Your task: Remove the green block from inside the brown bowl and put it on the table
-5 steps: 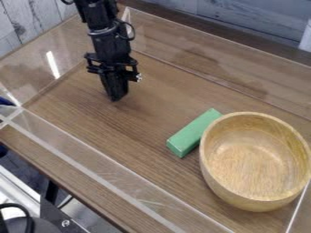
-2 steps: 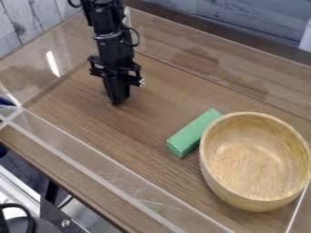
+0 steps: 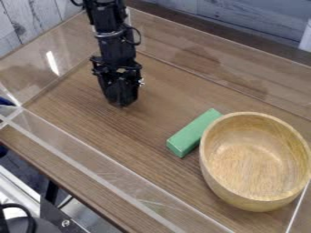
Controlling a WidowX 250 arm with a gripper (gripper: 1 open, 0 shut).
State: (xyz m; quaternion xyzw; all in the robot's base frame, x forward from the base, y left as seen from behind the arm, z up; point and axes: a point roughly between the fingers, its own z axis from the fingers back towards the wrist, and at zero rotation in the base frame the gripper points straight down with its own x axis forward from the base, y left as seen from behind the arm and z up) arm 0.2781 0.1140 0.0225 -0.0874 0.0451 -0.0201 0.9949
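On the far left, beyond the counter, we have a grey wood-plank surface near the top and dark cables curling at the bottom corner. Next comes the low clear wall, its strip running slantwise from the left side down toward the bottom, glossy enough to catch pale streaks of light. Inside that edge, the brown counter shows a smooth wood grain, with a bright glare spot near its upper left.

Our dark, jointed arm reaches down from the top, and its black hand hangs over the left part of the counter, well apart from the block and bowl. We cannot tell whether its fingers are apart or together. Bare wood lies between it and the block, giving us open room to move sideways and toward the near edge.

Right of centre, the green block, a matte straight-sided bar, lies flat on the counter at a slant, outside the bowl and right beside its left rim. The round tan wooden bowl, thick-rimmed and smooth inside, sits upright near the right edge.
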